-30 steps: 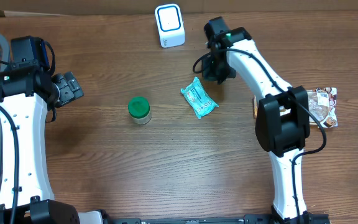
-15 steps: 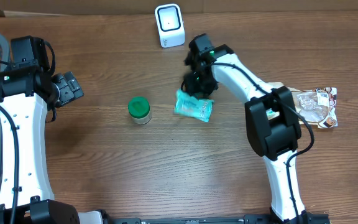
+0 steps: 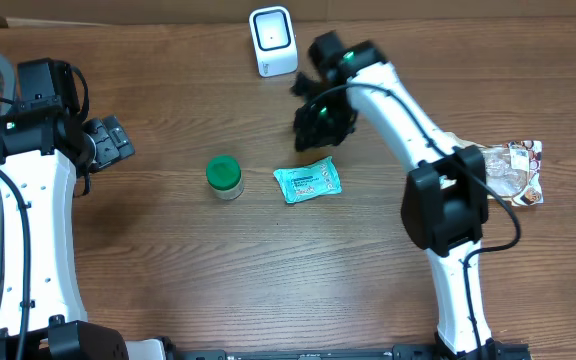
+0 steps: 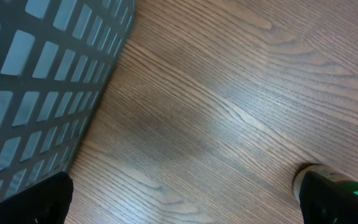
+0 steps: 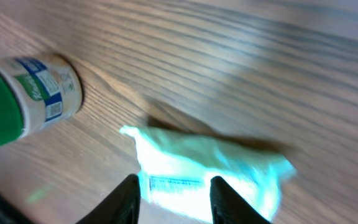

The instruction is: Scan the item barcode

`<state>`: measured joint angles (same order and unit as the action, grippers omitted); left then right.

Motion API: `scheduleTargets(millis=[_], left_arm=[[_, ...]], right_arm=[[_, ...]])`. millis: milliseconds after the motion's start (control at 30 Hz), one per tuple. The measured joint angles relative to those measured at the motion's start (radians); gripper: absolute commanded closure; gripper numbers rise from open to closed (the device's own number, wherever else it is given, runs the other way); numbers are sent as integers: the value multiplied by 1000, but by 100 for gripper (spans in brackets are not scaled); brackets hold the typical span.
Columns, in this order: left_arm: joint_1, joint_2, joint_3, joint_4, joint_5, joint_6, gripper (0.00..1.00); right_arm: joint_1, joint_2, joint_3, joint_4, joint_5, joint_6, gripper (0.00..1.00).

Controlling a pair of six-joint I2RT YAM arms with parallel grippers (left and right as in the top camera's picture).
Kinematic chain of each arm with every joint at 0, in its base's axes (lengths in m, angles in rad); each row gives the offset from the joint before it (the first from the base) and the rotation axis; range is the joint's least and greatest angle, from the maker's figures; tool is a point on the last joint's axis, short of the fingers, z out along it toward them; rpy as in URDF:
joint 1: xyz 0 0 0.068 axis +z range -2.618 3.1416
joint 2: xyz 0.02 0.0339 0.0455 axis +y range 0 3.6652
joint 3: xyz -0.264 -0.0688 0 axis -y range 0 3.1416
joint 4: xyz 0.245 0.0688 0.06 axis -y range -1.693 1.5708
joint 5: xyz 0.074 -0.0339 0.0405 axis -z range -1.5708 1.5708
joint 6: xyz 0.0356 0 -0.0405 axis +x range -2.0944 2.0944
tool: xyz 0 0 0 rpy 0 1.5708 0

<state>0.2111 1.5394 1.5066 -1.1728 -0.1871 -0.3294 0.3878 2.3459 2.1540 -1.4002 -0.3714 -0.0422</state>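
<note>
a teal packet [image 3: 308, 183] is lying flat on the wooden table [image 3: 168, 270], its long axis running roughly left to right with the right end tipped slightly toward the far edge. the right gripper [image 3: 320, 122] is hovering just beyond it on the far side, its fingers [image 5: 129, 196] standing partly spread and pinching nothing. the white scanner [image 3: 273, 40] is sitting farther back, so the gripper is placed between packet and scanner. the right arm is much the nearer one. the left gripper [image 3: 110, 140] is waiting well apart at the left, spread wide and empty. a green-lidded jar [image 3: 223, 177] is standing just left of the packet. a pale label on the packet is showing in the right wrist view, too blurred to read.
</note>
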Motion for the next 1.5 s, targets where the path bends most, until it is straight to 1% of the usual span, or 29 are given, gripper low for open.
scheduleTargets(millis=[33,100,233,300,367,433,600,633,767,800,833,867,900,1000,1233,1333,1467,1500], left_arm=[[0,0,0,-1,0,0,0],[0,0,0,-1,0,0,0],[0,0,0,-1,0,0,0],[0,0,0,-1,0,0,0],[0,0,0,-1,0,0,0],[0,0,0,0,0,0,0],[0,0,0,-1,0,0,0],[0,0,0,-1,0,0,1],[0,0,0,-1,0,0,0],[0,0,0,-1,0,0,0],[0,0,0,-1,0,0,1],[0,0,0,-1,0,0,0],[0,0,0,0,0,0,1],[0,0,0,-1,0,0,0],[0,0,0,0,0,0,0],[0,0,0,-1,0,0,0],[0,0,0,-1,0,0,0],[0,0,0,0,0,0,0]], right_arm=[[-23,-2,8,-31,-2,4,46],[-76,-3,-4,-57,-4,8,41],[-144,-4,-108,-27,-12,-4,41],[-158,-4,-190,26,-43,-25,41],[-156,-3,-285,80,-70,-40,41],[-149,-8,-342,109,-111,-45,41],[-127,-42,-417,196,-183,-56,41],[-123,-45,-425,206,-192,-55,43],[-94,-66,-482,301,-226,-16,58],[-90,-69,-492,322,-230,-11,70],[-77,-79,-518,367,-238,22,89],[-65,-88,-553,437,-243,70,96],[-55,-93,-579,477,-249,103,96],[-58,-95,-597,491,-288,144,96],[-85,-100,-596,449,-301,154,96],[-99,-154,-596,400,-203,166,96],[-101,-340,-559,243,84,249,96],[-97,-379,-526,177,171,281,96]])
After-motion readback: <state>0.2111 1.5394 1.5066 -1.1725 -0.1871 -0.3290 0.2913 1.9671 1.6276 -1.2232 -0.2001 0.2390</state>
